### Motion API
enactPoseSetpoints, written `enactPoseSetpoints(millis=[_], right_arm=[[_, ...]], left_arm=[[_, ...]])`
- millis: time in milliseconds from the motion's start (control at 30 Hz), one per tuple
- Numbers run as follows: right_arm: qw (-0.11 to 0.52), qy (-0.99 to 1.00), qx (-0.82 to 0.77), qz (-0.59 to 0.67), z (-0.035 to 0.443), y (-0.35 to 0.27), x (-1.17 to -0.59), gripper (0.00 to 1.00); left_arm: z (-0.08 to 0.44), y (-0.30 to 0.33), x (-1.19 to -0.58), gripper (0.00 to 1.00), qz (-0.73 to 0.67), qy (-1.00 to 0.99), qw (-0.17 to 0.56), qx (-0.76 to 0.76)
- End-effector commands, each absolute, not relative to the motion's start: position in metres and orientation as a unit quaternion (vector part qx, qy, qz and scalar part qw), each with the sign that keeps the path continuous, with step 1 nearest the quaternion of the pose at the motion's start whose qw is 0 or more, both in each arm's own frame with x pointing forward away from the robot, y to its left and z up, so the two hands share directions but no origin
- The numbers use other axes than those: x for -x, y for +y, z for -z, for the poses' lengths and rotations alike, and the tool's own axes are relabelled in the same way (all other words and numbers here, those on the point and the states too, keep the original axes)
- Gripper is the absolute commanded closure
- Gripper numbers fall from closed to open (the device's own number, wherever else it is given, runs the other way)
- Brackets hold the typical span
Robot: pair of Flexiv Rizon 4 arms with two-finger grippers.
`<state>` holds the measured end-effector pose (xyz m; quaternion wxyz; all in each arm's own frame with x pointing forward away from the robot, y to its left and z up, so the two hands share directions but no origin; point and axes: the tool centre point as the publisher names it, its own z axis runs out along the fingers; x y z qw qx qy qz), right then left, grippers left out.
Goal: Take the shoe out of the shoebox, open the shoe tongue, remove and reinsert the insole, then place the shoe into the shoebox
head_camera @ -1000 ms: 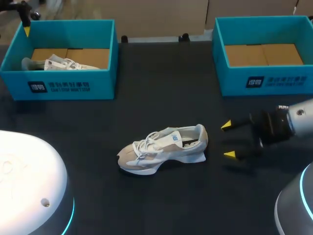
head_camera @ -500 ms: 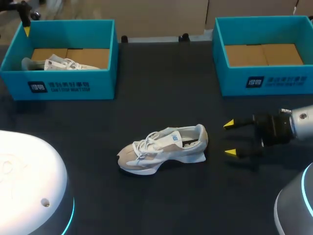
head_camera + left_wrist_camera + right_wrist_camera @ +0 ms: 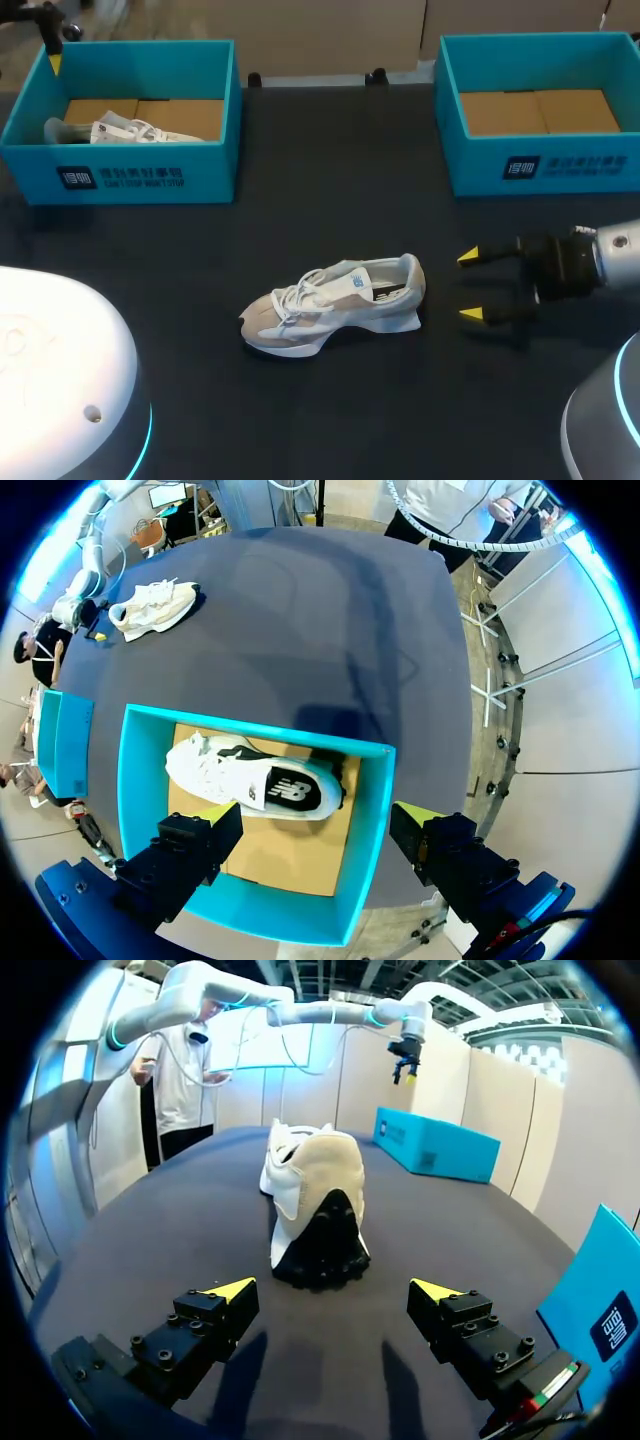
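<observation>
A beige and white shoe [image 3: 335, 305] lies on its sole in the middle of the dark table, toe to the left and heel to the right. My right gripper [image 3: 468, 286] stands open just right of the heel, not touching it. In the right wrist view the heel [image 3: 315, 1205] is straight ahead of the open gripper [image 3: 335, 1292]. My left gripper [image 3: 52, 45] hovers over the far left corner of the left shoebox [image 3: 130, 175]. It hangs open [image 3: 320, 820] above a second white shoe [image 3: 255, 785] that lies in that box [image 3: 375, 810].
An empty teal shoebox [image 3: 540, 165] with a cardboard floor stands at the back right, behind my right arm. Bare table lies between the two boxes and in front of the middle shoe. Two round robot bases fill the front corners.
My right gripper has drawn slightly to the right, away from the heel, and stays open. The shoe and the left arm have not moved.
</observation>
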<state>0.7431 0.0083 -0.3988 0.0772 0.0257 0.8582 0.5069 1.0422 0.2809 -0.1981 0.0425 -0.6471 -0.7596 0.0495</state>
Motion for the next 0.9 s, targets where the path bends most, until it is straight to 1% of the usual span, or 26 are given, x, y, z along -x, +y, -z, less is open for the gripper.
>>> enactPoseSetpoints(millis=[33, 233, 433, 600, 900], right_arm=[[0.077, 0.859, -0.026, -0.505, 0.398, 0.009, -0.743, 0.00], [0.076, 0.859, -0.027, -0.505, 0.398, 0.011, -0.744, 0.00], [0.059, 0.861, -0.023, -0.504, 0.396, 0.028, -0.751, 0.00], [0.059, 0.861, -0.019, -0.506, 0.391, 0.043, -0.753, 0.00], [0.020, 0.861, 0.011, -0.508, 0.392, 0.069, -0.758, 0.00]], left_arm=[[0.198, 0.281, -1.043, 0.00, -0.049, -0.759, 0.043, 0.648], [0.198, 0.281, -1.043, 0.00, -0.049, -0.759, 0.043, 0.648], [0.198, 0.281, -1.043, 0.00, -0.049, -0.759, 0.043, 0.648], [0.198, 0.281, -1.043, 0.00, -0.049, -0.759, 0.043, 0.648], [0.198, 0.281, -1.043, 0.00, -0.049, -0.759, 0.043, 0.648]])
